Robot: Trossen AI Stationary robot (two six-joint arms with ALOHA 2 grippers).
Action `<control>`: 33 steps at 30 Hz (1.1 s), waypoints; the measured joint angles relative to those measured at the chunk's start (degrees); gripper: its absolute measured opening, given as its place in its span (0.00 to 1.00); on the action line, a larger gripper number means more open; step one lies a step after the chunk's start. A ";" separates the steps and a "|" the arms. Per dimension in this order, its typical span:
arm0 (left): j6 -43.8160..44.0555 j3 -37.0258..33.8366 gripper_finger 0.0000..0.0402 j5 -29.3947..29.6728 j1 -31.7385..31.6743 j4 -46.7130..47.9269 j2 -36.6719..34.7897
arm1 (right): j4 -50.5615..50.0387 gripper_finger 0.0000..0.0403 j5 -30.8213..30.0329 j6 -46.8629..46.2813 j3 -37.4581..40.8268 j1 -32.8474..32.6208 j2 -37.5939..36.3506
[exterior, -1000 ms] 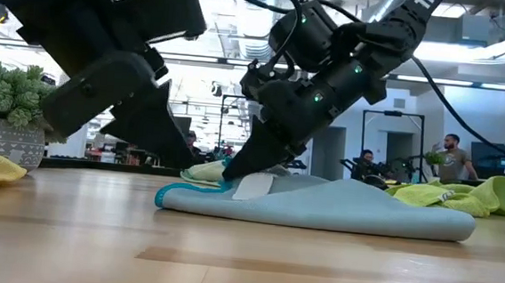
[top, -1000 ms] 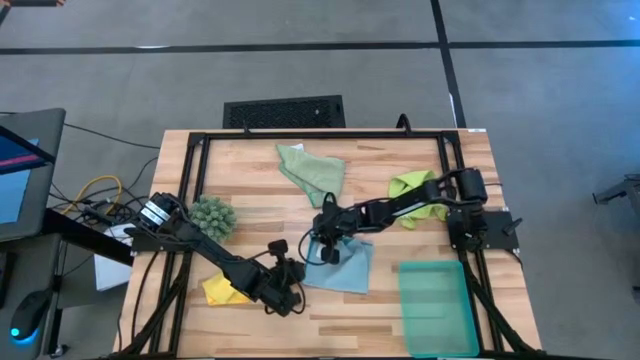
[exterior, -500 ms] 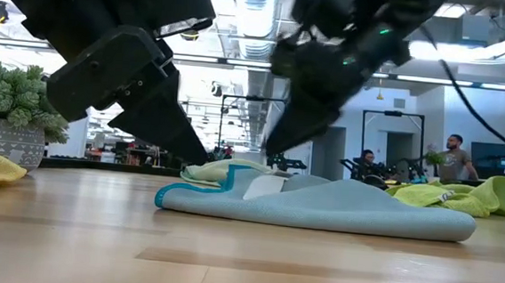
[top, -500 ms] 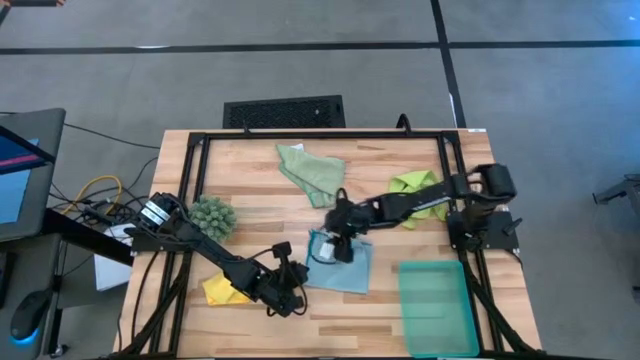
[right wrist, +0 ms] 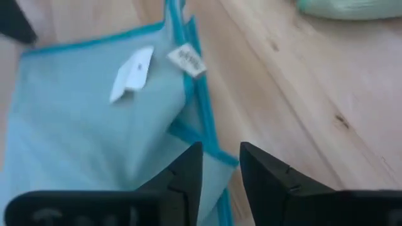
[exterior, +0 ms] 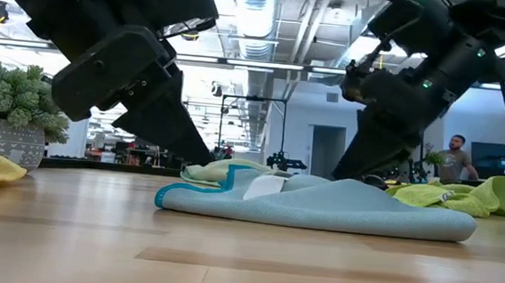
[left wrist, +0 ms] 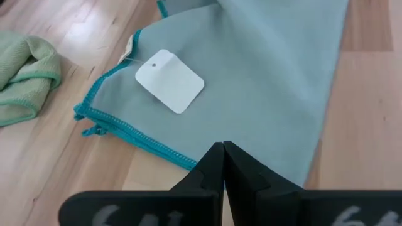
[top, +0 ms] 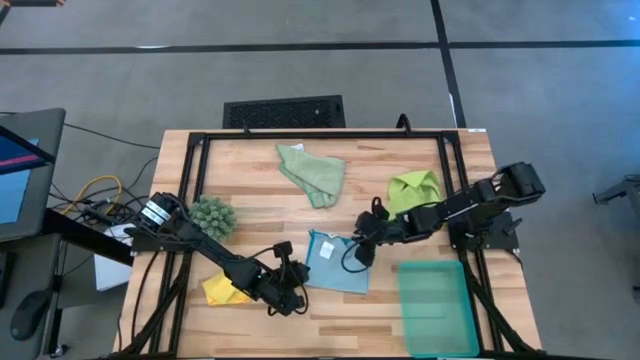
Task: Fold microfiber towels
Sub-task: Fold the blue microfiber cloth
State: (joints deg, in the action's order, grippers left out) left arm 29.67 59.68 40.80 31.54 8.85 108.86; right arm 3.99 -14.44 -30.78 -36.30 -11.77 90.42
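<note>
The right end effector (top: pixel 366 240) has let go of the light blue towel (top: pixel 336 262) and backed off to its right edge, fingers parted and empty. The towel lies folded twice on the desk (top: pixel 250 185), white tag (left wrist: pixel 169 80) up. The left end effector (top: pixel 290 282) waits clenched just left of the towel. 2 folds look done; 3 other towels lie unfolded.
</note>
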 joint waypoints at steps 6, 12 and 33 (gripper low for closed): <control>-0.09 0.00 0.00 -0.01 -0.14 0.30 0.00 | 0.61 0.27 1.55 -1.86 -0.11 1.83 3.98; -0.11 0.00 0.00 -0.02 -0.12 0.72 0.02 | 2.54 0.23 3.22 0.81 -0.51 1.68 6.11; -0.04 0.00 0.00 0.00 -0.14 0.80 0.02 | -13.00 0.03 -6.26 -1.63 -0.78 -7.66 -8.21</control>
State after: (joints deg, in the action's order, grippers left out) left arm 29.63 59.68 40.80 31.40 9.65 108.88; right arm -9.01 -20.70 -32.40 -37.08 -19.43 82.21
